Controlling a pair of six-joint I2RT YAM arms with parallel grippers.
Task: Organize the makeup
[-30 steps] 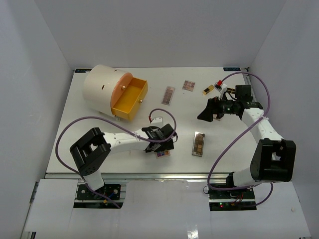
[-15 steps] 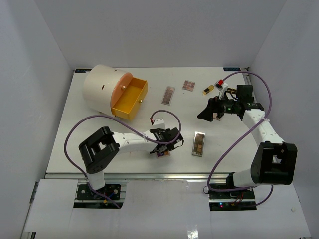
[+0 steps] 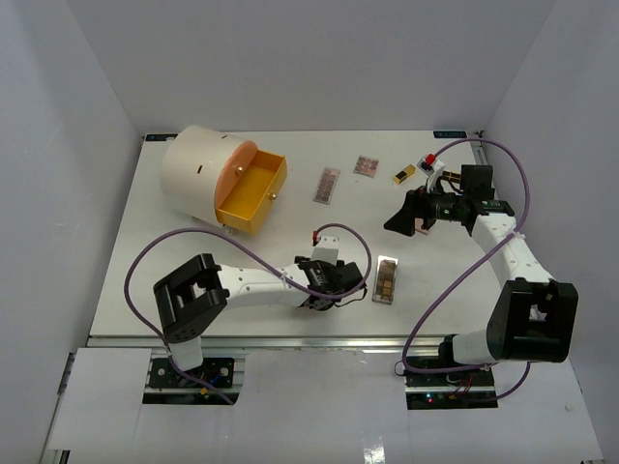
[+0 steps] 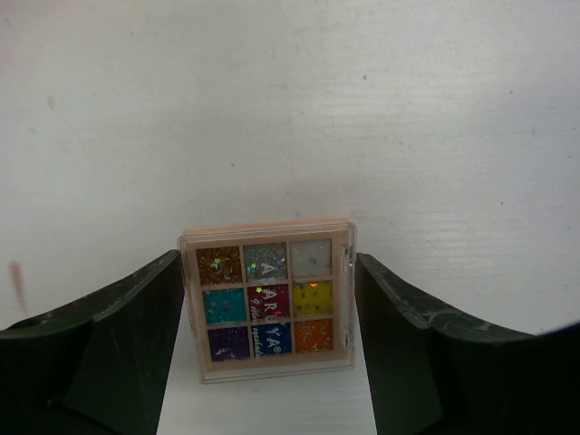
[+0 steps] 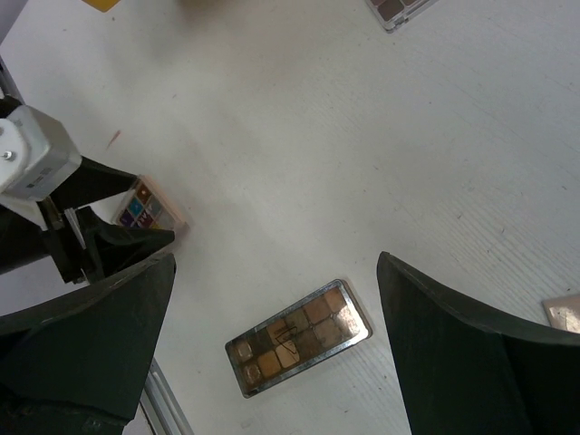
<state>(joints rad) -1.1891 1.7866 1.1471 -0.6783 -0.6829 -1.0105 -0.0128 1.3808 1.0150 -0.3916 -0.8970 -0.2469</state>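
A small square palette (image 4: 267, 304) with nine glittery coloured squares is held just off the white table between my left gripper's (image 4: 268, 265) black fingers, which press its two sides. In the top view the left gripper (image 3: 334, 287) covers it near the front edge. The palette also shows in the right wrist view (image 5: 145, 207). My right gripper (image 3: 410, 215) is open and empty, held above the table. A long brown eyeshadow palette (image 5: 299, 337) lies below it, between its fingers in that view, and shows in the top view (image 3: 386, 279).
A cream cylinder (image 3: 198, 172) with an open orange drawer (image 3: 253, 193) stands at the back left. A long palette (image 3: 327, 184), a small palette (image 3: 366, 165) and a gold lipstick tube (image 3: 404, 175) lie at the back.
My left arm has swung its elbow and wrist to the right around the square palette, which is now covered in the top view. The right arm has barely moved.
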